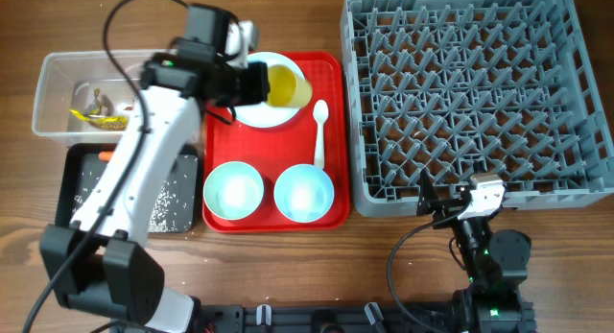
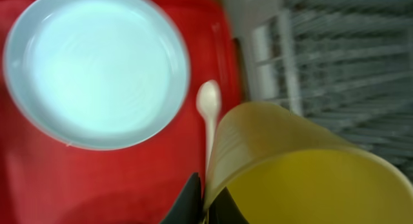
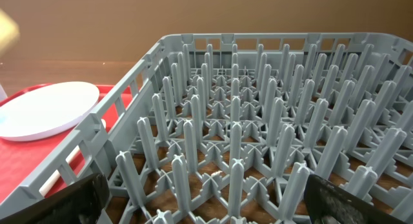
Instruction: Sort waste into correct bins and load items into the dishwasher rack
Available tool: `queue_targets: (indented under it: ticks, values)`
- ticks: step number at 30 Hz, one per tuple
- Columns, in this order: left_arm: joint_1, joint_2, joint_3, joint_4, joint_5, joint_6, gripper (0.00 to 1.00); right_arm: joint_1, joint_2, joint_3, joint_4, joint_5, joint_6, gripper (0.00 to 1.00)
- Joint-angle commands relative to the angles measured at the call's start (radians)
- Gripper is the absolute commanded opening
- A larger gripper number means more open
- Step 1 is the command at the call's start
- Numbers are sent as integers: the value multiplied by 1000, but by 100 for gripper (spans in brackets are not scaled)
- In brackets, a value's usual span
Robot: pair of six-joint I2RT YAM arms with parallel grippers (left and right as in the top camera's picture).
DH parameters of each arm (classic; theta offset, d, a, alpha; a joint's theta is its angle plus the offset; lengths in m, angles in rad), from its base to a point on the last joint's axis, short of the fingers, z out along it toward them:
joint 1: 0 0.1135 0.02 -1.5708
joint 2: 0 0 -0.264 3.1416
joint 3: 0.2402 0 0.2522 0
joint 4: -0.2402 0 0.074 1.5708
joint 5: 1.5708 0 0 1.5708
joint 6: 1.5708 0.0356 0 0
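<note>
Left claw (image 2: 205, 201) is pinched shut on the rim of the cup (image 2: 303, 166), thin wall caught between both fingers. From overhead the cup sits above the plate (image 1: 247, 107) at the far end of the red tray (image 1: 331, 74), tipped well over with its mouth toward the left claw. Whether its base has cleared the plate I cannot tell, since the wrist view is blurred and cuts the base off.

What matters for the coming move is that the rack (image 1: 460, 93) lies straight to the right of the cup, just past the red tray's right edge, with its pegs standing upright. The cup would probably need turning mouth-down over them.

Right claw (image 3: 206, 185) is spread wide and holds nothing. It hangs at the rack's near wall, closer to the rack than the left arm but well apart from the cup.

The spoon (image 1: 319, 131) and two bowls (image 1: 233, 192) wait on the red tray. The left arm hides part of the black tray (image 1: 82, 179) and of the plate.
</note>
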Motion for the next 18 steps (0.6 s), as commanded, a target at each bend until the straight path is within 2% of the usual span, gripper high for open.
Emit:
queue_targets:
  ticks: [1, 4, 7, 9, 18]
  values:
    - [121, -16, 16, 45, 453, 55, 4, -3, 0, -1, 4, 7, -5, 100]
    - [207, -16, 16, 98, 681, 55, 4, -3, 0, -1, 4, 12, -8, 100]
    - [255, -16, 16, 111, 798, 55, 4, -3, 0, -1, -5, 108, -116, 100]
    - [275, -16, 16, 121, 882, 55, 4, -3, 0, -1, -5, 108, -131, 100]
    - [288, -16, 16, 125, 904, 25, 4, -3, 0, -1, -1, 64, -130, 100]
